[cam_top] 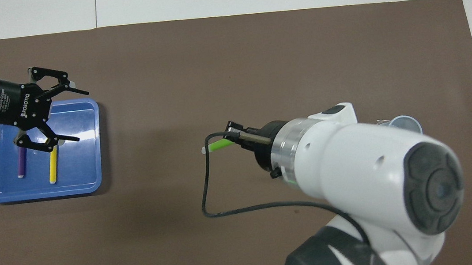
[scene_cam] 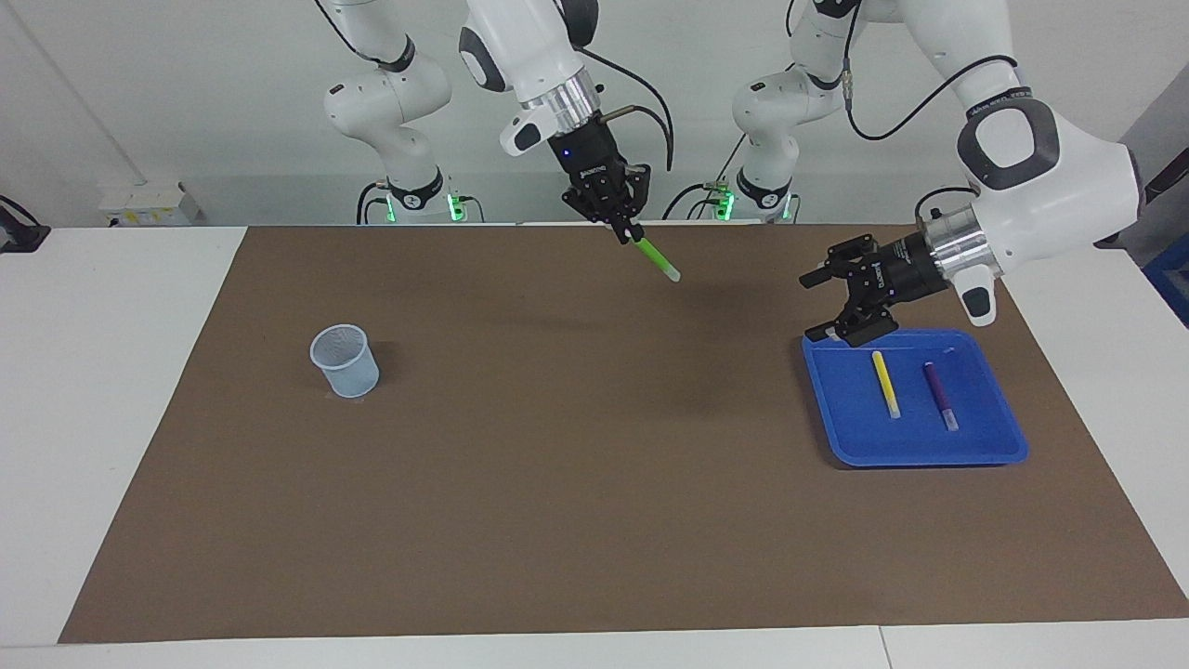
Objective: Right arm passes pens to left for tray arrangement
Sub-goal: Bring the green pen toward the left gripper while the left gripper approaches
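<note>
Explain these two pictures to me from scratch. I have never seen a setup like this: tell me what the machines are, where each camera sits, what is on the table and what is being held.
These are two white robot arms at a table covered by a brown mat. One picture looks at them from across the table; the other looks down from above their own end, so the sides appear swapped.

The right gripper is shut on a green pen, holding it in the air over the middle of the mat. The left gripper hangs open above the edge of a blue tray.

In the tray lie a yellow pen and a purple pen, side by side, not touching. A small pale mesh cup stands toward the right arm's end of the table.
</note>
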`<move>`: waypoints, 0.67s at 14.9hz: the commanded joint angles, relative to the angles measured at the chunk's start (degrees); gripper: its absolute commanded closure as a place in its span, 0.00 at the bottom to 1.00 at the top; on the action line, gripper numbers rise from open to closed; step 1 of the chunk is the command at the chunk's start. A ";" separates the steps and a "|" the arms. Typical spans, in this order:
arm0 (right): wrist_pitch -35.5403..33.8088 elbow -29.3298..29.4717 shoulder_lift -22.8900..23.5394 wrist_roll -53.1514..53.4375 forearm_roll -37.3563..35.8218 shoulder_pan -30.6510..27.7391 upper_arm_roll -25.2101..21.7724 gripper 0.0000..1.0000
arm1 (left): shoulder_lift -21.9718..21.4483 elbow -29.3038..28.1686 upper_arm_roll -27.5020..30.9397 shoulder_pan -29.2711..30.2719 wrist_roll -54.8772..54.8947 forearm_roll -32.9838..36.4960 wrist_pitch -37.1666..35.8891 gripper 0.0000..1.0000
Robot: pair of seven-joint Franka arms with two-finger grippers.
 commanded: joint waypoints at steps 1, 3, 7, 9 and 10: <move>8.09 -6.94 -2.73 0.01 1.34 0.42 -0.11 1.00 | -4.73 -5.48 0.62 -1.85 -3.81 -2.09 0.50 0.00; 12.12 -7.12 -1.77 -0.26 1.34 -0.62 -0.11 1.00 | -8.68 -10.56 0.62 -3.26 -5.66 -4.46 4.70 0.00; 14.43 -7.12 -1.50 -0.17 1.34 -1.25 -0.11 1.00 | -13.18 -16.74 0.62 -8.35 -5.66 -7.55 10.25 0.00; 14.52 -7.12 -1.50 -0.17 1.34 -1.16 -0.11 1.00 | -13.27 -17.35 0.62 -11.42 -5.84 -8.25 13.49 0.00; 14.87 -7.12 -1.50 -0.26 1.34 -1.16 -0.11 1.00 | -13.53 -17.79 0.62 -12.40 -5.75 -9.90 14.90 0.00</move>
